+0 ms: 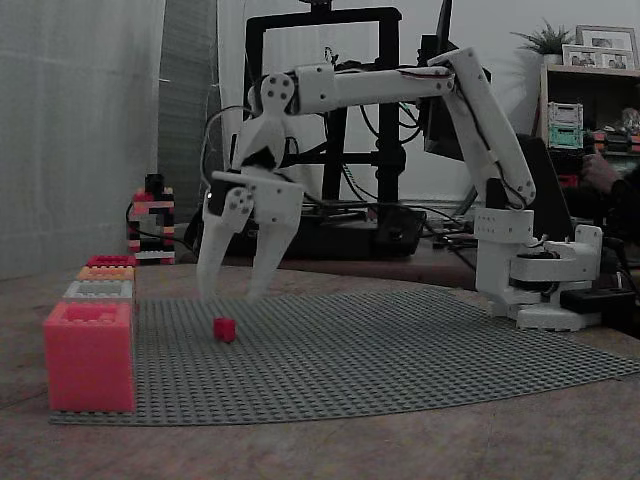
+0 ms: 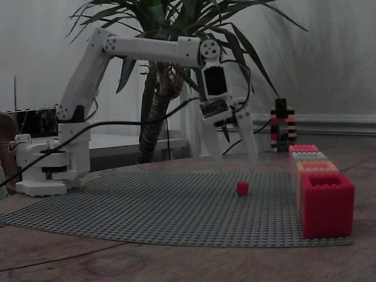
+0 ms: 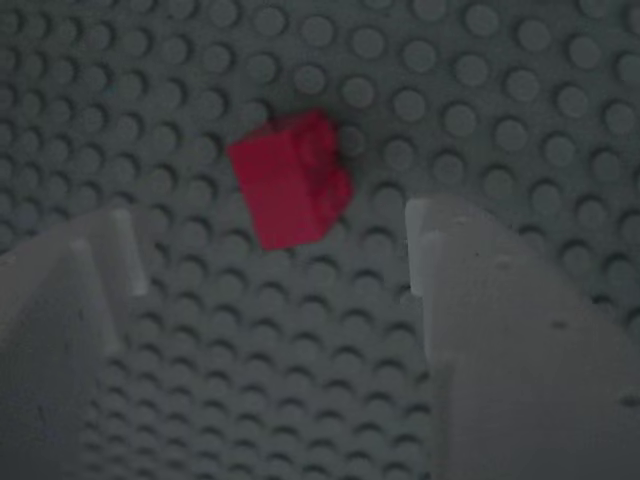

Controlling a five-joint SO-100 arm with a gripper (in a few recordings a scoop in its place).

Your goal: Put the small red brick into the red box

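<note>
Partly open and empty, the white plastic claw (image 1: 231, 292) hangs above the cubic small red brick (image 1: 224, 329) on a studded grey baseplate (image 1: 400, 350) covering the bench (image 1: 400, 450).

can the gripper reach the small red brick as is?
Probably yes. The gripper hangs open just above the small red brick, which sits alone on the grey baseplate. Nothing lies between them, and the red box stands off at the edge.

Wrist view: brick (image 3: 290, 180), just ahead of the fingers, is blurred, two studs visible. Left finger (image 3: 60, 340) cut by left and bottom edges, right finger (image 3: 510, 350) by bottom edge. Fixed view: box (image 1: 88, 355), down-left of the fingers, interior hidden; rear boxes (image 1: 100, 290) mostly covered by it.
</note>
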